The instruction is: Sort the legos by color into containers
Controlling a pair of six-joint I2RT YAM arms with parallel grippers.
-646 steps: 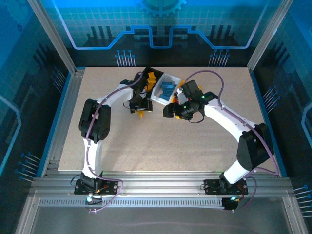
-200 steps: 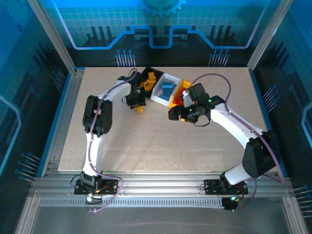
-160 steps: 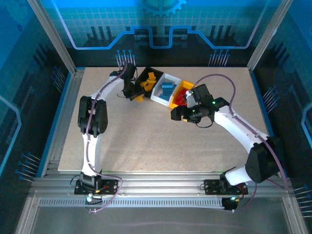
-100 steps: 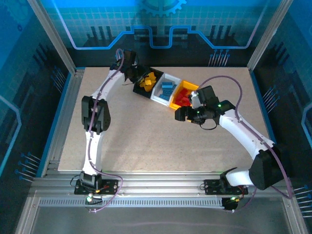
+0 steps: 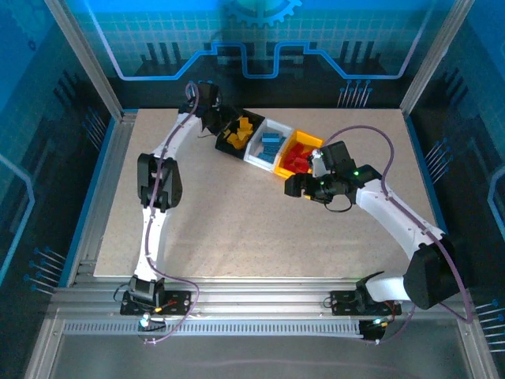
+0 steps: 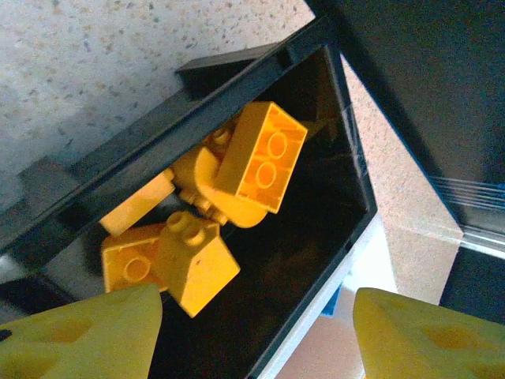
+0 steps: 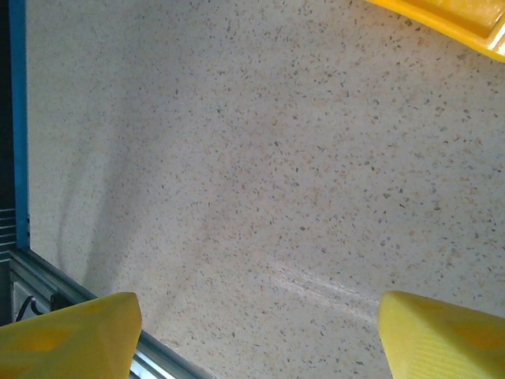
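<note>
Small yellow plastic legos (image 6: 260,170) sit just under the left gripper (image 6: 252,332), its jaws apart and holding nothing. They lie in the black plastic bin (image 6: 197,110), which groups one color together. The right gripper (image 7: 252,332), wide open and empty, hangs over the speckled table (image 7: 237,158).

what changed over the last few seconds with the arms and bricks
The left end effector carried a brick to the black bin and opened above the yellow bricks inside. The right end effector, open, shifted slightly toward the right. The bins stayed put.
</note>
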